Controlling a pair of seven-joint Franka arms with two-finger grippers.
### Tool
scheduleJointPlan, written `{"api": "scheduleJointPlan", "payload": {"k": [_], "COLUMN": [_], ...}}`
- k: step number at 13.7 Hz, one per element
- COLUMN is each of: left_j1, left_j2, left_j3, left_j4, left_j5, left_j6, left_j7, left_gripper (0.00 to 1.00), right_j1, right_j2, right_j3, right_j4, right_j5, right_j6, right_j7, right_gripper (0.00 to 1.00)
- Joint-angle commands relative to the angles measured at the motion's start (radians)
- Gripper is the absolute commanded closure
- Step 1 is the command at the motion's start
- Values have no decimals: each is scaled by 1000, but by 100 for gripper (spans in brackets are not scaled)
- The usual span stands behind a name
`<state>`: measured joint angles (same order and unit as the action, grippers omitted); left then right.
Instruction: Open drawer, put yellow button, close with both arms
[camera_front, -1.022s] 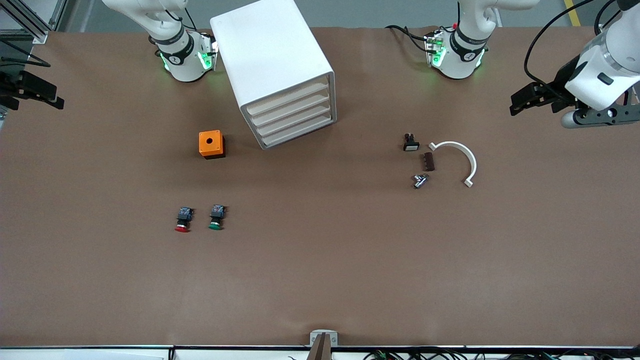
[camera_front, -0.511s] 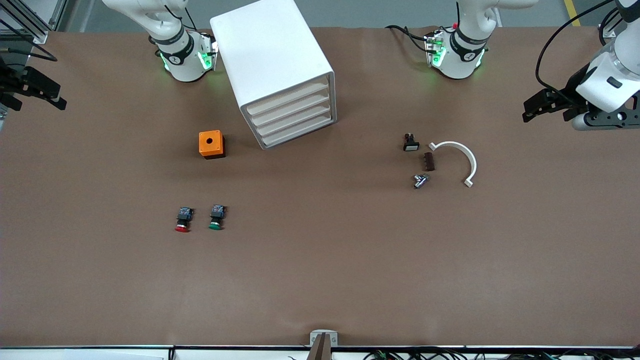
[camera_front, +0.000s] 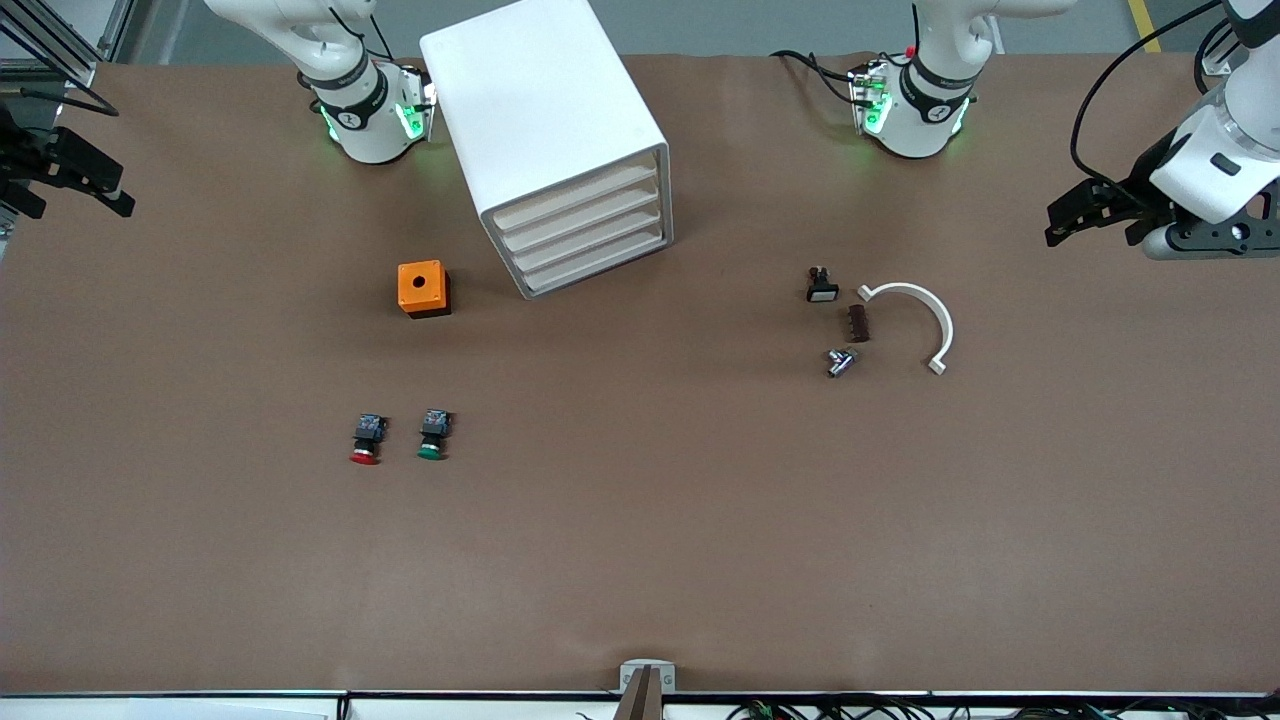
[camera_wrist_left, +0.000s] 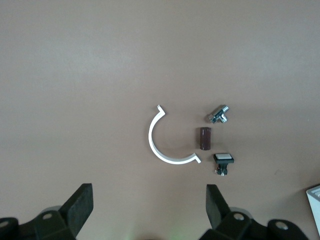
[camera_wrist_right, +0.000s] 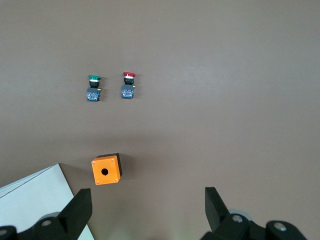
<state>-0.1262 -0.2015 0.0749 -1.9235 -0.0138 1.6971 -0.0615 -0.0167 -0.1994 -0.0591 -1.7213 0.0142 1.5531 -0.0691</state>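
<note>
- While both arms wait out at the ends of the tabletop, the white cabinet sits up near the robots' bases, front turned at an angle toward the camera.
- the drawer is the top one of four in that cabinet, and it's pushed in flush like the three under it.
- left gripper hangs over the tabletop at the left arm's end, well apart from the cabinet. In its wrist view the gripper has its fingers spread wide with nothing between them.
- right gripper is over the tabletop's edge at the right arm's end, also well apart from the cabinet, fingers wide apart and empty too.
- orange box with a round hole on top sits just beside the cabinet, on the right arm's side.
- red-capped button and green-capped button lie side by side, nearer the camera than the cabinet.
- Toward the left arm's end from the cabinet there's a little cluster: white curved clip, brown block, metal fitting, and a small black part with a white face.
</note>
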Motion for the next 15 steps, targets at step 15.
{"api": "scheduleJointPlan", "payload": {"k": [15], "left_j1": [29], "left_j2": [134], "left_j3": [-17], "left_j4": [297], "left_j5": [8], "left_j6": [18], "left_j7": [17], "left_gripper": [1], "right_j1": [7], "right_j2": [-17], "right_j3": [2], "right_j4": [-9], "right_j5": [-20], "right_j6": [-31], "right_j7": [-11], "right_gripper": [0]}}
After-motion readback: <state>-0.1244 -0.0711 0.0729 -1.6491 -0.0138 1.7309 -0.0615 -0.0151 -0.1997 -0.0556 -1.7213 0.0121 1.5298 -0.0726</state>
